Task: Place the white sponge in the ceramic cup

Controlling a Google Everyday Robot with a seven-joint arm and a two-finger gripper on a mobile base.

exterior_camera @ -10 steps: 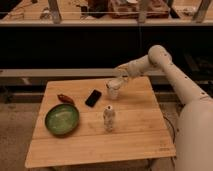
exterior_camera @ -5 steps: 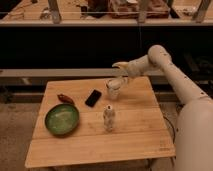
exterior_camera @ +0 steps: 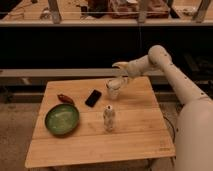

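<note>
The white ceramic cup (exterior_camera: 114,91) stands upright on the far middle of the wooden table (exterior_camera: 135,135). My gripper (exterior_camera: 121,75) hangs just above the cup's rim and a little to its right, at the end of the white arm (exterior_camera: 165,70) that reaches in from the right. A pale shape sits at the cup's mouth (exterior_camera: 114,82). I cannot tell whether it is the white sponge or the rim. No sponge lies on the table.
A small whitish bottle (exterior_camera: 109,118) stands upright in front of the cup. A black phone-like slab (exterior_camera: 93,97) lies left of the cup. A green bowl (exterior_camera: 62,119) and a small reddish object (exterior_camera: 65,98) are at the left. Dark shelving runs behind the table.
The gripper has stayed just above the cup's rim. The cup, bottle, bowl and other things have not moved.
</note>
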